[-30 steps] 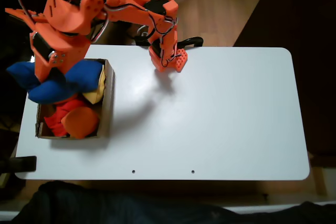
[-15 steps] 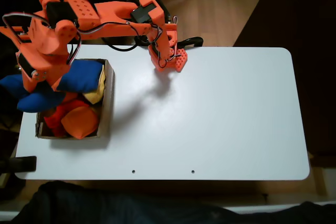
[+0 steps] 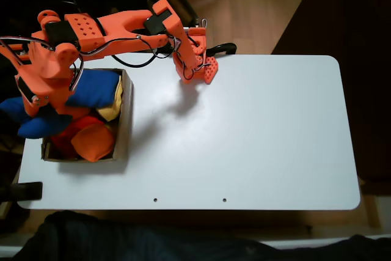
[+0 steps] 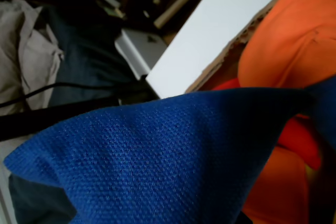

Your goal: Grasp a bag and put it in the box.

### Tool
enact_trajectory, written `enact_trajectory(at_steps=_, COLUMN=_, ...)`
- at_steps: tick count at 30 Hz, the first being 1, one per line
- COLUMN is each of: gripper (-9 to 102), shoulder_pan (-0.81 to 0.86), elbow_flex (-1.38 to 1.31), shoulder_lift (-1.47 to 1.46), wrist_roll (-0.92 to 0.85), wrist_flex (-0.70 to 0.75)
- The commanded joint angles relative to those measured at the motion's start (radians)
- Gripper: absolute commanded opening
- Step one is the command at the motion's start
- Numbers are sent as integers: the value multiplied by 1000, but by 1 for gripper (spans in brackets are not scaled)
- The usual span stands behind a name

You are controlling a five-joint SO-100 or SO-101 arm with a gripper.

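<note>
Bag (image 3: 38, 123) hangs over box (image 3: 125, 128) left edge (fixed view); jaws apparently pinching it.

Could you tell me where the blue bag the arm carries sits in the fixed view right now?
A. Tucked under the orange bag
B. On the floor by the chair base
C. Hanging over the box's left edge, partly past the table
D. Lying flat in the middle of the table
C: the bag hangs below the gripper, over the left wall of the box, its left corner out past the table edge.
</note>
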Motion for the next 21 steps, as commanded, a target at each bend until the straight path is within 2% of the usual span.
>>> enact_trajectory(at_steps=1, gripper=0, shoulder_pan=6, elbow_flex=-86, shoulder_lift=11, wrist_roll=-6, wrist_flex=-38)
enact_trajectory(at_steps=8, gripper=1, shoulder_pan=6, elbow_flex=-77, shoulder_lift=-2, wrist_roll=-2, wrist_flex=-51)
enact_trajectory(at_steps=14, gripper=8, shoulder_pan=8, elbow_flex=-35, shoulder_lift=8, wrist_roll=-9, wrist_flex=-64)
enact_trajectory(at_steps=16, gripper=14, shoulder_pan=8, elbow_flex=-17, shoulder_lift=14, wrist_roll=-11, wrist_flex=-72)
enact_trajectory(at_steps=19, gripper=16, shoulder_pan=8, elbow_flex=0, shoulder_lift=20, wrist_roll=-11, wrist_flex=-78)
enact_trajectory(at_steps=21, gripper=21, shoulder_pan=6, elbow_flex=11, shoulder_lift=25, wrist_roll=-11, wrist_flex=-81)
